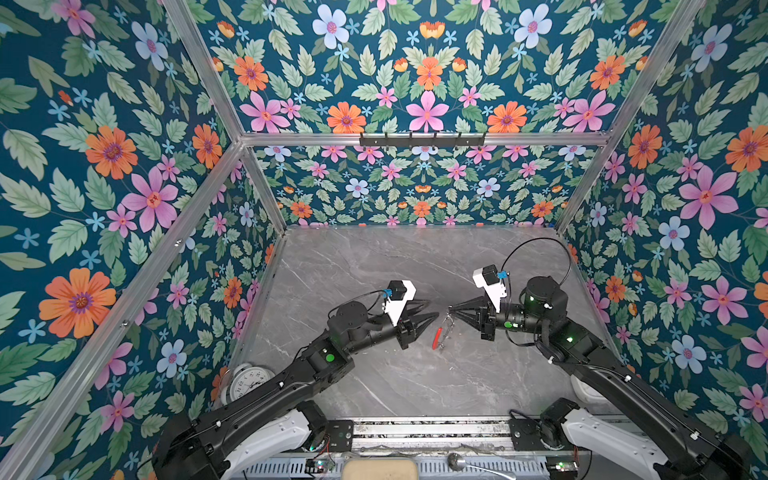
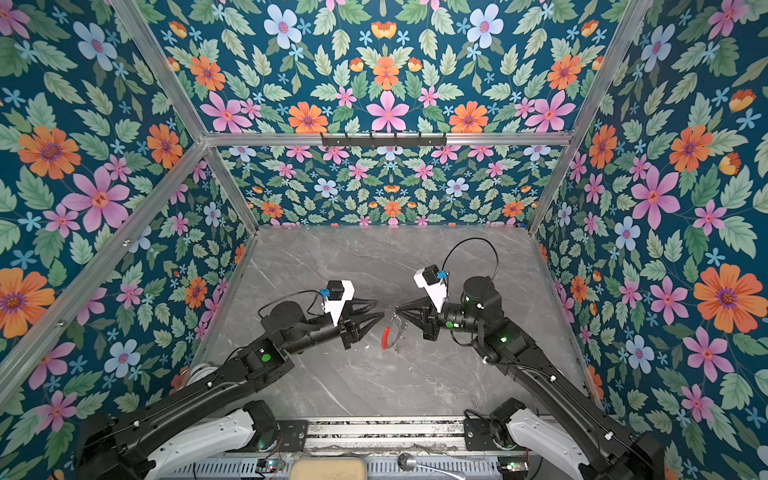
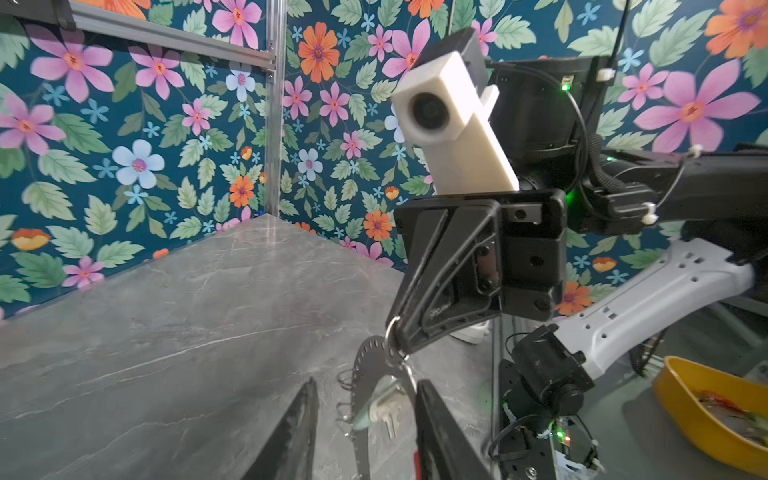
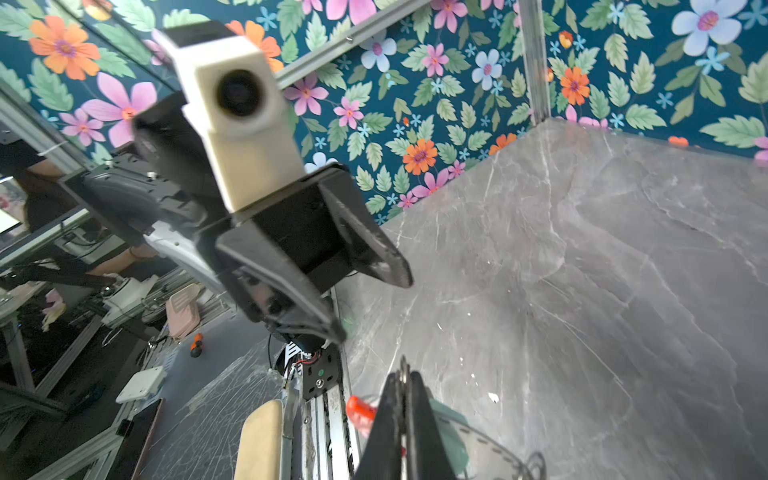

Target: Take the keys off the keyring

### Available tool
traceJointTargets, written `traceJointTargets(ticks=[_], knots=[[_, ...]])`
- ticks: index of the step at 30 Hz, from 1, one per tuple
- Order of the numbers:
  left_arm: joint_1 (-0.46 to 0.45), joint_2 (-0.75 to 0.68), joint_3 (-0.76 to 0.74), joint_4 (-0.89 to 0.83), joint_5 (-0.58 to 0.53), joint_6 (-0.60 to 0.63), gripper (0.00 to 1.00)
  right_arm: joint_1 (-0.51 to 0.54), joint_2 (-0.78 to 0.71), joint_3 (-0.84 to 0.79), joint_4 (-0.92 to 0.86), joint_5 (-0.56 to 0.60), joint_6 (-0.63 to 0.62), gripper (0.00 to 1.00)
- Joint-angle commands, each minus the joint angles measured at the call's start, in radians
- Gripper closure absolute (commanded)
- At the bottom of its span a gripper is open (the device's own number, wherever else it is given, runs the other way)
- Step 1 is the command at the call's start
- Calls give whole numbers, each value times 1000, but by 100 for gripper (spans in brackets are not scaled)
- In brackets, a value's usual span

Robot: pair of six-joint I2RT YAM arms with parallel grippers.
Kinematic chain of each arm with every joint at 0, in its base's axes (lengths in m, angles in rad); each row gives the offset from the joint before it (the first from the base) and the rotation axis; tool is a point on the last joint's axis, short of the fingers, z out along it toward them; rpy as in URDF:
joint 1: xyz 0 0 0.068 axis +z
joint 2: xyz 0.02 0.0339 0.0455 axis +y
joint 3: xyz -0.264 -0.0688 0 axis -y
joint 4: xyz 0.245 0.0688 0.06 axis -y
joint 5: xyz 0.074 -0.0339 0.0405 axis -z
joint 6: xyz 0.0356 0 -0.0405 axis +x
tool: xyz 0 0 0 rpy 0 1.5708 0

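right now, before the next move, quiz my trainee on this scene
1. True or false: the black right gripper is shut on the large grey C-shaped keyring with a red section.
2. In the left wrist view, what hangs between the open fingers of the black left gripper? A) a small silver metal key B) a coin C) nothing
3. Fill in: in a top view, the white round clock is partly hidden by the ___ arm.
Key: 1 true; 2 A; 3 left
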Motion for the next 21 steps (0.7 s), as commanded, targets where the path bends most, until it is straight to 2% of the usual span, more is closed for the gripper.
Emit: traceJointTargets(ticks=[1, 11, 21], knots=[[22, 33, 8, 103, 219, -74, 67, -1, 0, -8, 110, -84, 8, 100], [35, 69, -6, 213, 313, -94, 69, -2, -26, -47, 159, -102, 61, 100], [37, 98, 3, 216, 312, -95, 74, -2, -30, -55, 185, -102, 87, 100]])
